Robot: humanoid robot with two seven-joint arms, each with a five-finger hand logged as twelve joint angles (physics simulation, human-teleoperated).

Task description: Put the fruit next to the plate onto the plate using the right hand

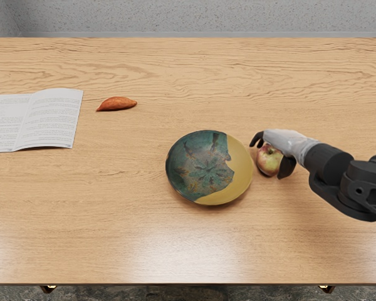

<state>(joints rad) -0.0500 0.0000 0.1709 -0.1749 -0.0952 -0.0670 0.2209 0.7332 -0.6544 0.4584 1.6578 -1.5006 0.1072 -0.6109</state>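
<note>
A teal and yellow plate (208,167) lies on the wooden table near the middle. Just right of its rim sits a red-yellow apple (268,160), still on the table. My right hand (274,153) comes in from the right edge and covers the apple from above. Its dark fingers (287,167) curl around the fruit, thumb side at the near edge and fingers at the far edge. The hand hides the apple's right part. No left arm shows.
An orange sweet potato (116,104) lies at the back left. An open paper booklet (31,119) rests at the left edge. The table's front edge (188,283) runs along the bottom.
</note>
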